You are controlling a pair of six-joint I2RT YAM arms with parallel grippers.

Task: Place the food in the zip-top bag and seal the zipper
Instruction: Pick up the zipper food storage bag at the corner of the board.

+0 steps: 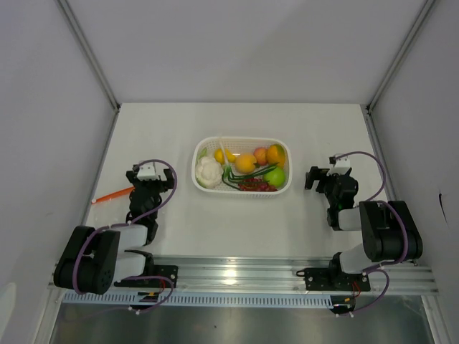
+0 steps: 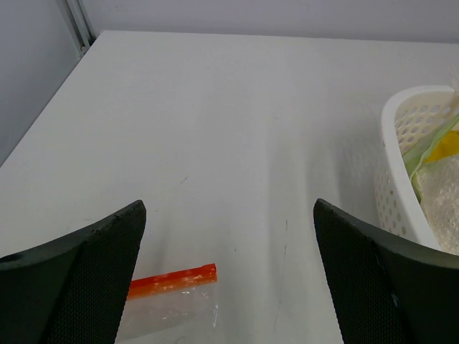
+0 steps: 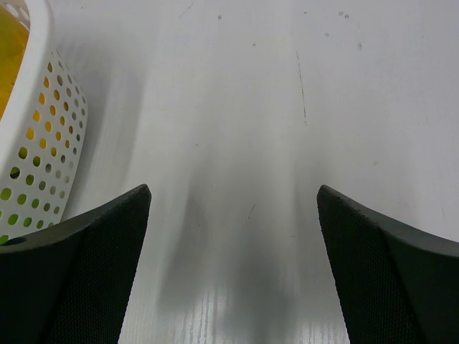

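Left claw (image 1: pixel 149 174) and right claw (image 1: pixel 320 178), both wide and empty, flank the basket (image 1: pixel 240 140) holding the food (image 1: pixel 245 169) on the table (image 1: pixel 172 129), while the zip-top bag (image 2: pixel 179 312) lies flat near the left claw, best pinched just behind its zipper (image 2: pixel 172 279) to lift one lip open.

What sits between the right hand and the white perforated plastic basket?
Nothing: only bare white table separates the open right hand from the white perforated plastic basket, clearest in the top view.

Lab test cell: white table (image 1: pixel 215 229), grey enclosure panels (image 1: pixel 43 107), aluminium mounting rail (image 1: pixel 244 271).
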